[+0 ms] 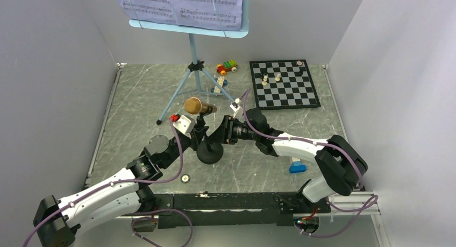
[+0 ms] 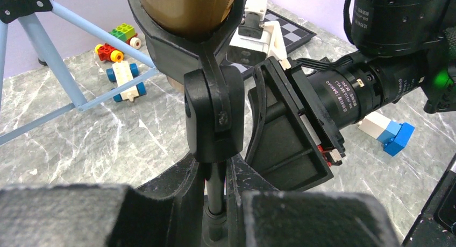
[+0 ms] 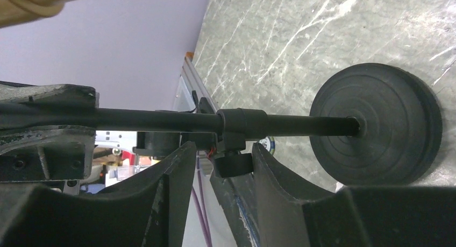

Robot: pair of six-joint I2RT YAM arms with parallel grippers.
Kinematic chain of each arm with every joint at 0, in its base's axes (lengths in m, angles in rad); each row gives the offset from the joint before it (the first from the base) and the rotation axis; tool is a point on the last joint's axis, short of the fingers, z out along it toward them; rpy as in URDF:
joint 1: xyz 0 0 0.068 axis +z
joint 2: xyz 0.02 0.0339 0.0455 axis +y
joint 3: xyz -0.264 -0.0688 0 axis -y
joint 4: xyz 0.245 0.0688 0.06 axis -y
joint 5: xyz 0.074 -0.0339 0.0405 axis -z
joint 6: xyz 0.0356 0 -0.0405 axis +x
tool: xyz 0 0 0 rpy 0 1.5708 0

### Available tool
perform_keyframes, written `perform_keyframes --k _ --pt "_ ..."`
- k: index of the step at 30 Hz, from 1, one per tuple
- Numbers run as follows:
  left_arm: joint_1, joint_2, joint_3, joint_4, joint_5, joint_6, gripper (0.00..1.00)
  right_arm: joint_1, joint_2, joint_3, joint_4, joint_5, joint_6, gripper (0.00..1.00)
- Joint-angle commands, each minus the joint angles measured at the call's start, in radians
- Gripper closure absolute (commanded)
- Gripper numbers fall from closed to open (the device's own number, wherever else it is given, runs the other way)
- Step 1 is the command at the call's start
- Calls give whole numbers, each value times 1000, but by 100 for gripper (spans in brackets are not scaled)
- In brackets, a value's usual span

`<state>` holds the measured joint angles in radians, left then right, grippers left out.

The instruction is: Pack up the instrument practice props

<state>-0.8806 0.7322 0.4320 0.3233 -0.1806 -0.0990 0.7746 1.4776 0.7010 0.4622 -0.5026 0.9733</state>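
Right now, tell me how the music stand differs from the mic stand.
The music stand is light blue; the mic stand is black. The music stand rests on tripod legs, the mic stand on a round base. The music stand carries sheet music, the mic stand a gold-brown microphone. Both stand upright on the table.

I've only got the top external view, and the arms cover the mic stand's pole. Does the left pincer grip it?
Observer: Yes; the left wrist view shows the left pincer shut on the mic stand's thin pole, under the clip.
Operator: And the right one?
Observer: The right pincer is open; the pole's clamp knob sits between its fingers.
Operator: Microphone seated?
Observer: Yes, the clip cradles the microphone from below.
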Motion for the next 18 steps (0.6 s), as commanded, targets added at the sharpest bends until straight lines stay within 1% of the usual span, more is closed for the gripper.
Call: perform_keyframes --k 1,4,7,12,15,16,17,18 --pt "-6 -1 -6 -86 20 -32 100 0 14 5 89 -68 31 52" --pt "-8 -1 -3 -89 19 -31 100 0 8 -8 84 -72 27 52" --pt "-7 -2 -5 -88 18 -33 100 0 3 -27 94 -83 28 57" --pt "-8 2 -7 -86 21 -37 100 0 2 -47 119 -93 34 76" --pt "-8 6 -6 -85 23 -39 100 0 -1 -42 116 -96 19 92" --pt "-8 8 -4 -88 24 -39 100 1 -4 -32 97 -89 -1 98" --pt "-8 11 -3 -88 24 -39 100 2 -15 -12 61 -66 -33 100" --pt "-8 13 -1 -90 24 -39 100 7 -30 7 -10 -38 -71 100"
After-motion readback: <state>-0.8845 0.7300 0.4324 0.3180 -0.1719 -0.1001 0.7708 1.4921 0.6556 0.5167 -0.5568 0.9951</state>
